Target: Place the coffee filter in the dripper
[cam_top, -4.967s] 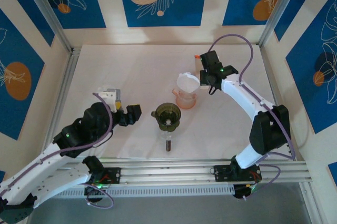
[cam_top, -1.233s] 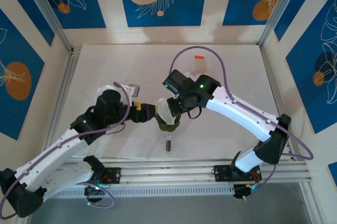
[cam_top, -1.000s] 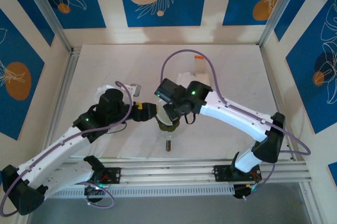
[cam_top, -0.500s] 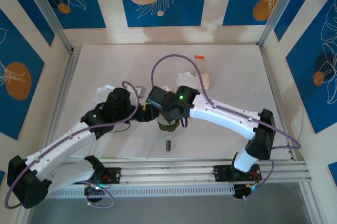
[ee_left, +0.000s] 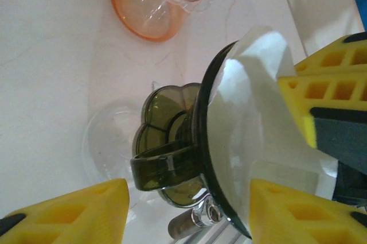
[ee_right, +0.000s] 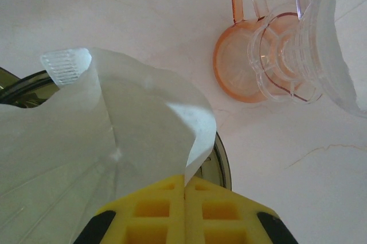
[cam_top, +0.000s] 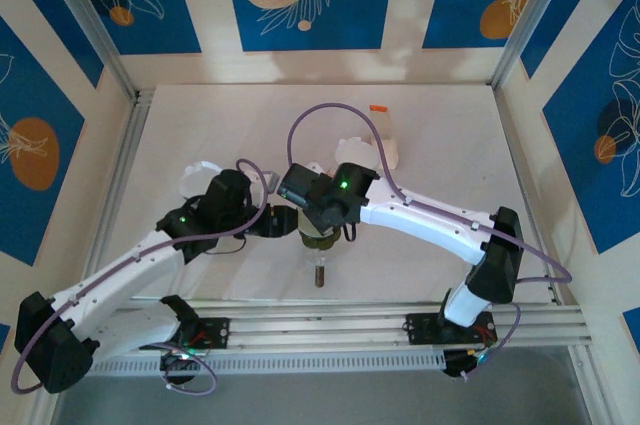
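The coffee filter (ee_right: 114,140) pinched at the dripper (ee_left: 166,140)
Top: both arms meet mid-table; left wrist: left gripper (ee_left: 180,209) fingers apart, flanking the dripper, coffee filter inside its rim; right wrist: right gripper (ee_right: 184,184) clamped on the coffee filter's edge.

From here I see an orange see-through cup (ee_right: 235,72) with a handle sitting on the white table (cam_top: 200,125), and a clear fluted piece (ee_right: 312,40) overlaps its rim. Toward the table's far edge stands a pale bottle (cam_top: 384,145) with an orange cap. A small brown cylinder (cam_top: 320,273) lies by the near edge. A white object (cam_top: 195,177) sits toward the left.
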`<state>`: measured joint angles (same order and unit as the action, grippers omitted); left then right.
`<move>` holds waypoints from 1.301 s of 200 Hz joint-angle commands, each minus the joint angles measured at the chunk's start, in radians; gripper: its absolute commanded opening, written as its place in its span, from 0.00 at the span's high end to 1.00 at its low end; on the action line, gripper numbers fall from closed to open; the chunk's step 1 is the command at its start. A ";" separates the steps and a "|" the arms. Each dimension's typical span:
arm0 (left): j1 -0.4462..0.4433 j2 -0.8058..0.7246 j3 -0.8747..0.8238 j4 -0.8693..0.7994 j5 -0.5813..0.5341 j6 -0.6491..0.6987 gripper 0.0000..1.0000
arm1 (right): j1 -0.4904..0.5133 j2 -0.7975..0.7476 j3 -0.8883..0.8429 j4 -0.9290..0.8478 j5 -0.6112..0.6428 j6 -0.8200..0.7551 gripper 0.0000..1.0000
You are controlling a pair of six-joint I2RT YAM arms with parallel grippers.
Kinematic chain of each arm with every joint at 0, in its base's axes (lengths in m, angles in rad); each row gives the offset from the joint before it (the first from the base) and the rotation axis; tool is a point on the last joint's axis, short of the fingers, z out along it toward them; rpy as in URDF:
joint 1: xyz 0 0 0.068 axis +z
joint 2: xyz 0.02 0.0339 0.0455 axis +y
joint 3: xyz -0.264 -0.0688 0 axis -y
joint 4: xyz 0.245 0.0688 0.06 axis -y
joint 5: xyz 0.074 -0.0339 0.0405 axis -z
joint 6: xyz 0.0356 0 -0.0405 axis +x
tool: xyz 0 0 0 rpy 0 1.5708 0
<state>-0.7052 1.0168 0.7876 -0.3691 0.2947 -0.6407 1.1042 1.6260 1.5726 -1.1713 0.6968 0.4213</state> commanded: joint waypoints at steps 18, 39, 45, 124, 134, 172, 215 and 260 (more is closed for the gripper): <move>0.009 0.009 0.006 -0.031 -0.016 0.012 0.46 | 0.002 -0.060 -0.013 -0.002 0.015 0.036 0.76; 0.009 0.010 0.006 -0.026 -0.017 0.007 0.46 | 0.003 -0.099 -0.013 0.005 0.023 0.052 0.57; 0.009 0.010 0.006 -0.025 -0.017 0.006 0.46 | 0.000 -0.109 -0.014 0.007 0.022 0.058 0.55; 0.010 0.018 0.007 -0.016 -0.016 -0.007 0.44 | -0.040 -0.166 -0.168 0.035 -0.083 0.138 0.51; 0.010 0.019 0.007 -0.017 -0.019 -0.011 0.44 | -0.040 -0.172 -0.181 0.039 -0.084 0.144 0.52; 0.010 0.010 0.006 0.033 -0.013 -0.047 0.32 | -0.038 -0.178 -0.188 0.048 -0.088 0.141 0.54; 0.017 0.041 0.029 0.089 -0.021 -0.054 0.26 | -0.038 -0.177 -0.187 0.065 -0.092 0.136 0.54; 0.038 0.063 0.025 0.087 -0.066 -0.058 0.25 | -0.037 -0.170 -0.184 0.070 -0.097 0.136 0.55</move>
<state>-0.6868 1.0702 0.7891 -0.2996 0.2646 -0.6979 1.0630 1.4681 1.3937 -1.1065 0.6201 0.5377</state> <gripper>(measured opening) 0.744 0.455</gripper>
